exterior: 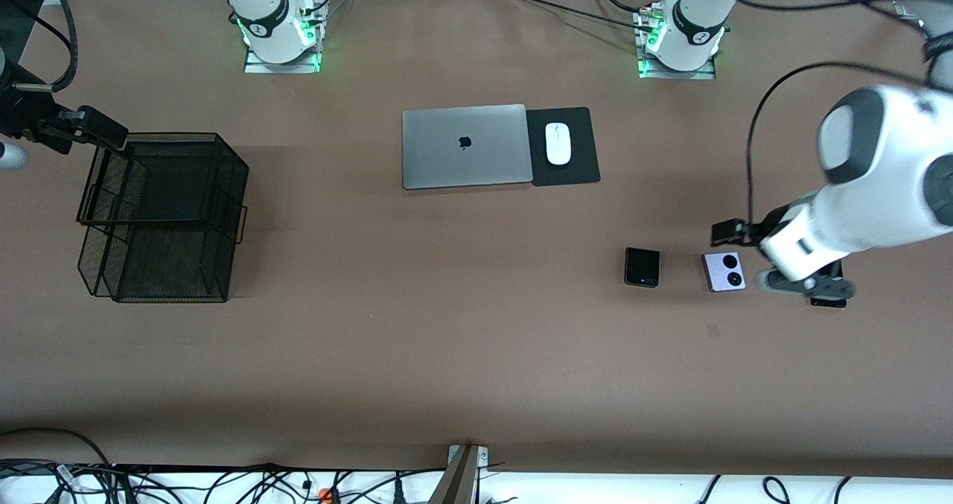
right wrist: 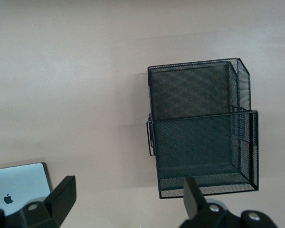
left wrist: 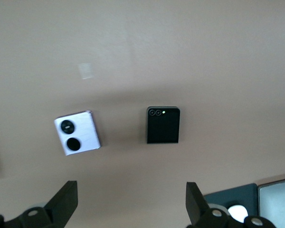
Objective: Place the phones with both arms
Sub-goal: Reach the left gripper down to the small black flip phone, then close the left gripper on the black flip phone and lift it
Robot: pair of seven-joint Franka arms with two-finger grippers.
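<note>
A squarish black folded phone [exterior: 642, 267] and a lavender-white phone with two black circles [exterior: 724, 271] lie side by side on the brown table, toward the left arm's end. My left gripper [exterior: 815, 292] hovers high beside the lavender phone, open and empty. In the left wrist view both phones, the black one [left wrist: 163, 125] and the lavender one [left wrist: 77, 133], lie ahead of the open gripper [left wrist: 131, 204]. A black shape under the left hand may be the slim slab; I cannot tell. My right gripper [exterior: 82, 124] is open and empty, up in the air beside the mesh basket [right wrist: 202, 128].
A black wire-mesh basket [exterior: 160, 217] stands toward the right arm's end of the table. A closed grey laptop [exterior: 465, 147] and a white mouse [exterior: 558, 144] on a black pad [exterior: 584, 165] lie at the middle, nearer the arm bases.
</note>
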